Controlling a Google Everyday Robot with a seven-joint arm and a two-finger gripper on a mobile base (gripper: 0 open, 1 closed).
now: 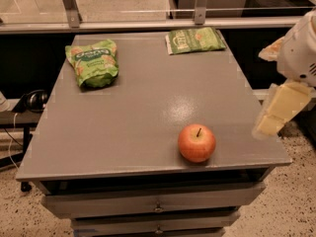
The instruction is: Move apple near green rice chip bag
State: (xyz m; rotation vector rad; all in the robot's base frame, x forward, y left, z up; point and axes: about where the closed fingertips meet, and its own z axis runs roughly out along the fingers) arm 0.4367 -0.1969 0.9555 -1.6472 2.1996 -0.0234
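The apple (196, 142), red-orange with a short dark stem, sits upright near the front right edge of the grey table (123, 127). The green rice chip bag (93, 62), puffy and bright green, lies at the table's far left corner, well apart from the apple. My gripper (276, 113) hangs at the right edge of the view, beyond the table's right side, to the right of the apple and slightly above it, not touching it. It holds nothing that I can see.
A flatter, paler green packet (194, 39) lies at the table's far right edge. Drawers (158, 207) run below the front edge. A glass rail with metal posts (200, 4) stands behind the table. Black headphones (33, 100) rest on a low surface at left.
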